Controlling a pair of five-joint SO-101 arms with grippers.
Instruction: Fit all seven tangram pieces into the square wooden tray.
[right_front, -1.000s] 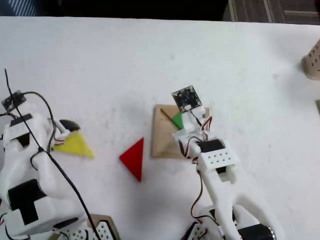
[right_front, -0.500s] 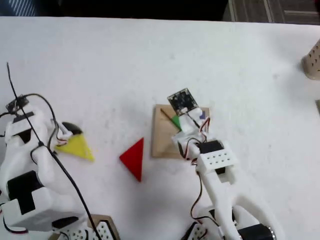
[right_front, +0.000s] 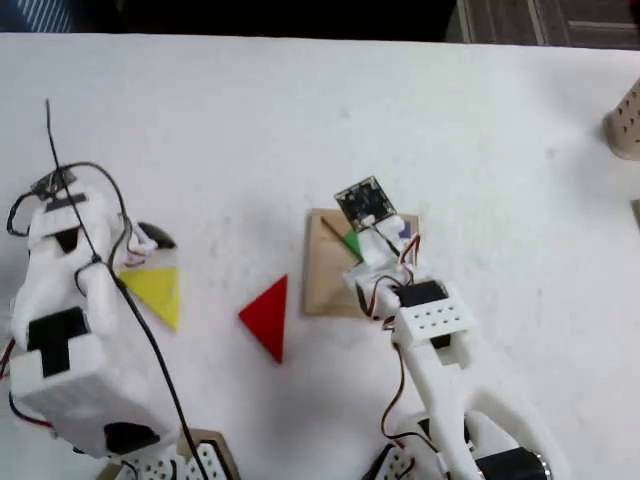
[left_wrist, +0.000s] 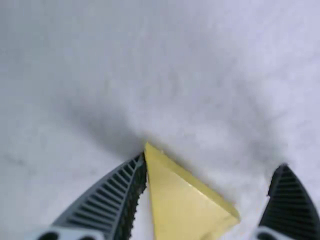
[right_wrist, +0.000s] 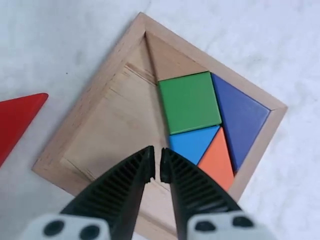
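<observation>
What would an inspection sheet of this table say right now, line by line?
Surface: white table, flat.
Job's things: wooden tray holds a green square, dark blue triangle, light blue triangle and orange triangle, with part of it unfilled. The red triangle and yellow triangle lie outside it.
Clutter: wooden block with holes at the table's right edge.
Grippers: left gripper open around the yellow triangle; right gripper shut, holding nothing, above the tray.
Cables: black cable draped over the left arm; thin wires at the right arm's wrist.
Surroundings: dark floor beyond the far edge.
</observation>
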